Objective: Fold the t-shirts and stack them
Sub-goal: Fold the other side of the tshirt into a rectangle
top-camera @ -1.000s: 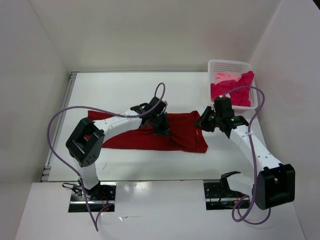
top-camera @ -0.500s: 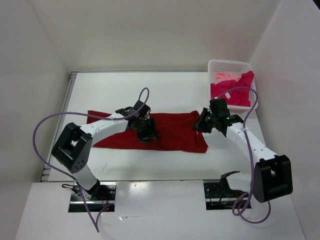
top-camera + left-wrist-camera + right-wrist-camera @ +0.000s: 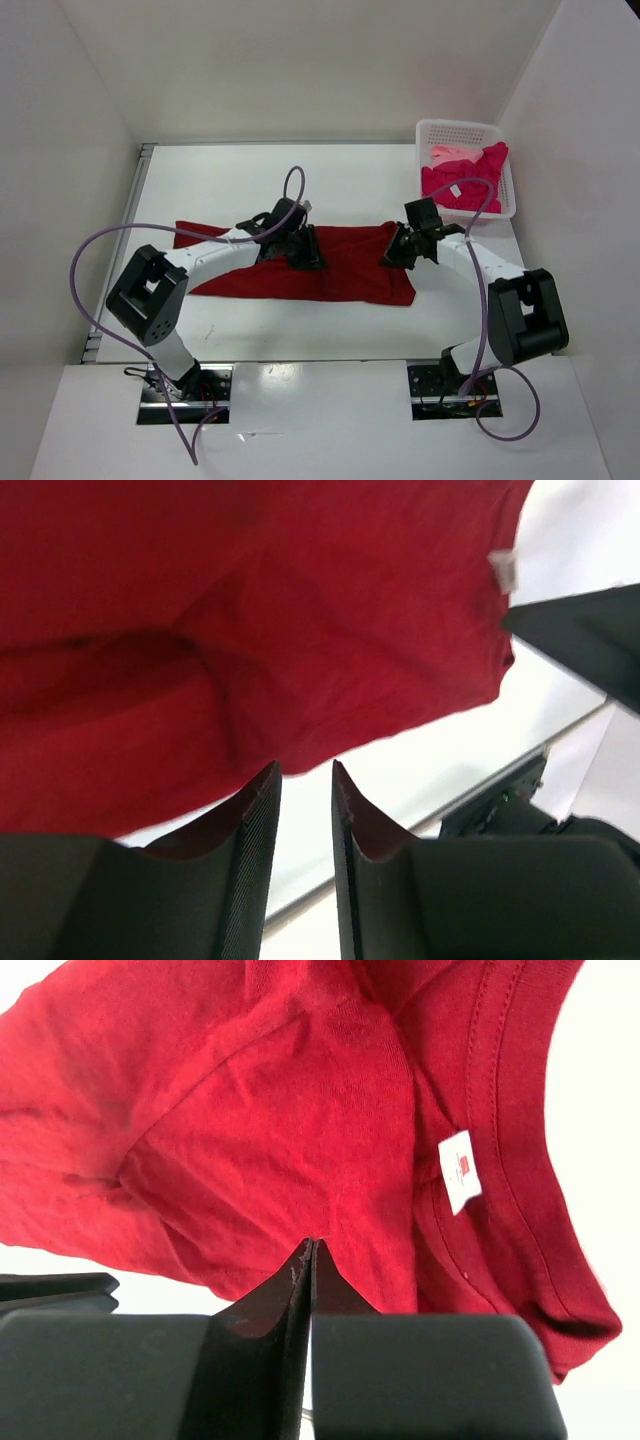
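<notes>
Right gripper pressed closed, tips at the soft, creased dark red t-shirt; left gripper barely ajar, empty, cloth just beyond.

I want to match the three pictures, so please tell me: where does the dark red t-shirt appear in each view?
Top external: the dark red t-shirt lies spread across the middle of the table.
Left wrist: it fills the upper left, above the jaws.
Right wrist: it fills most of the picture.
Shared landmark: its white neck tag, in both wrist views; not discernible from above.
</notes>
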You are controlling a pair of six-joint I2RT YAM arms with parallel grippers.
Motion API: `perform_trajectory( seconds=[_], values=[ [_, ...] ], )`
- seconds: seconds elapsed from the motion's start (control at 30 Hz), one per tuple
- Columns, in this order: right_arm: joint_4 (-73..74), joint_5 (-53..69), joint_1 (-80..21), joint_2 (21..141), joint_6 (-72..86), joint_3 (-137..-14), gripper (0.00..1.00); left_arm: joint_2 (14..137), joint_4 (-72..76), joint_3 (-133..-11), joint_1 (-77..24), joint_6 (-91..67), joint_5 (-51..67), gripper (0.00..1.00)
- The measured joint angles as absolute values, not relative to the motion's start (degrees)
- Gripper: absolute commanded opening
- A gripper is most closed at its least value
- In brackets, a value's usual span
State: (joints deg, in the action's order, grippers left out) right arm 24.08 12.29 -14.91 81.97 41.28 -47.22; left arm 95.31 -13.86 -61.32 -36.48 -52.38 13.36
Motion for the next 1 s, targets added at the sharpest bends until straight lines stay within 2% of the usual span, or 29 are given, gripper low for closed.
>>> perform_trajectory(
  seconds=[0.17,0.3,0.4,0.5,0.8,0.93,1.0],
  values=[
    [22.39,11.71,-16.68,83.38,42.74,-47.33,0.00,95.09,-13.24,-63.29,-33.14,-49.05,10.82,0.32],
    [20.35,11.19,-20.66,87.96,44.45,-50.92,0.00,91.11,-12.96,-60.48,-21.84,-46.75,10.23,0.32],
    [17.71,11.24,-22.41,92.29,45.44,-52.91,0.00,88.84,-12.36,-57.51,-8.59,-43.60,10.09,0.32],
    [17.06,11.05,-22.57,94.01,45.92,-53.34,0.00,89.61,-12.45,-55.94,-2.62,-42.06,9.47,0.33],
    [15.47,9.41,-22.57,97.32,46.70,-55.75,0.00,93.45,-12.21,-52.41,10.80,-40.69,9.08,0.33],
    [15.16,8.87,-22.57,97.32,46.74,-55.75,0.00,95.95,-12.28,-53.85,12.32,-40.63,7.96,0.30],
    [15.11,8.82,-22.57,97.32,46.70,-55.75,0.00,94.66,-13.17,-53.66,12.97,-40.62,5.95,0.33]
  ],
)
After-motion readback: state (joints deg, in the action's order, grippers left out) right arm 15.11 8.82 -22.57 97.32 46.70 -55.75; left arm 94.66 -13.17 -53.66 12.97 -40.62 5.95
